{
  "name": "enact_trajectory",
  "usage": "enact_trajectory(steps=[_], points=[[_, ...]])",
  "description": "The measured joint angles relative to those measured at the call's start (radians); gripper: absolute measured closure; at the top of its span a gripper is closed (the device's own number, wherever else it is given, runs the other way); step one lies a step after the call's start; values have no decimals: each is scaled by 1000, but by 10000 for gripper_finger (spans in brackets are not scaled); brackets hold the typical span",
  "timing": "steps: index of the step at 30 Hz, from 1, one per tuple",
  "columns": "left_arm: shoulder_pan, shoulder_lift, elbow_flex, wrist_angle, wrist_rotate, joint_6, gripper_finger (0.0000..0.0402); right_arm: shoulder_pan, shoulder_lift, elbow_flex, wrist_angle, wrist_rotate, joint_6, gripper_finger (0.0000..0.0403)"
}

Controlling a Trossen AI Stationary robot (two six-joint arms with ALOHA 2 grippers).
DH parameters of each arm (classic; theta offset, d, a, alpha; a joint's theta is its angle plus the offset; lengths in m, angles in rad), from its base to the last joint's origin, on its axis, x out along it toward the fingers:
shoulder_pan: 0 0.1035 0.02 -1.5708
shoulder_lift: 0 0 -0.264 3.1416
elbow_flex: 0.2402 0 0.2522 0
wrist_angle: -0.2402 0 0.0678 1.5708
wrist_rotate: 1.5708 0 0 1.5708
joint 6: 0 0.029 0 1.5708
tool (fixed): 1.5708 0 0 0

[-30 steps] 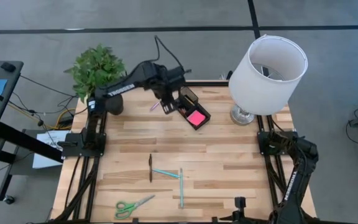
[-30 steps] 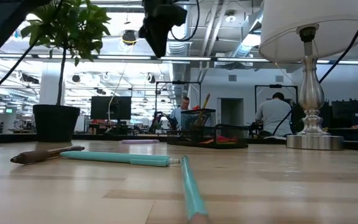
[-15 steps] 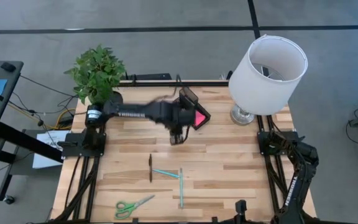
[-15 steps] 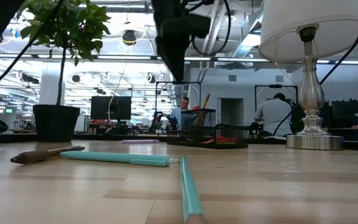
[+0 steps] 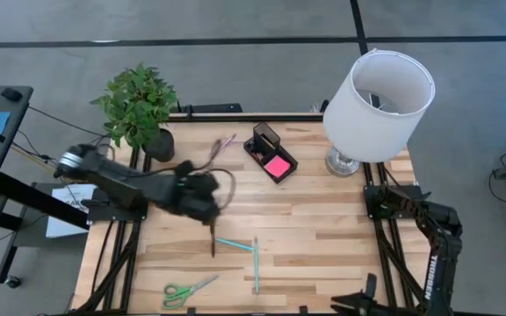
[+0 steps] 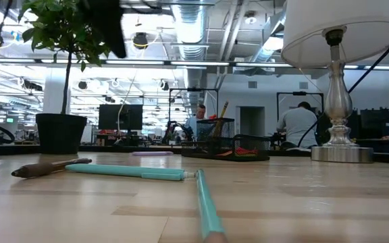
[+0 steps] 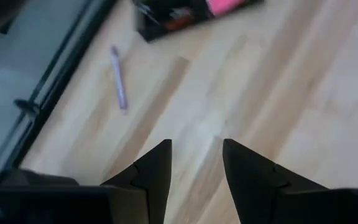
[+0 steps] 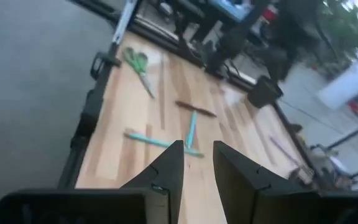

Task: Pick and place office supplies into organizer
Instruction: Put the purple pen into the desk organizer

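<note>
The left gripper (image 5: 207, 204), fingers parted and empty, hangs over the table (image 5: 323, 228) just above the dark pen (image 5: 213, 239), while the organizer (image 5: 269, 153), apparently holding the pink sticky-note pad (image 5: 278, 166), sits near the lamp (image 5: 378, 96).

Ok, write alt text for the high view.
The left pincer hovers open and empty over a wooden table, just above a dark pen, two teal pens and green scissors. Behind stand the organizer, plant and lamp.
</note>
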Motion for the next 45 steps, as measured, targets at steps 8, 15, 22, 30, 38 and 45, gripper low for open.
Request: enact_trajectory(steps=[8, 15, 22, 30, 38, 45], points=[[-39, -383, -587, 708, -154, 19, 265, -20, -17, -149, -210, 228, 210, 324], [206, -406, -954, 1505, 97, 273, 265, -139, -105, -325, -215, 230, 288, 324], [439, -326, -982, 1617, 229, 501, 265, -246, -176, -433, -99, 184, 324, 324], [591, -59, -940, 1698, 231, 504, 265, -326, -167, -434, -11, 165, 295, 324], [701, 194, -785, 1753, 240, 594, 263, -367, -166, -434, 27, 125, 248, 324], [766, 222, -666, 1603, 219, 673, 248, -374, -166, -434, 30, 124, 241, 324]])
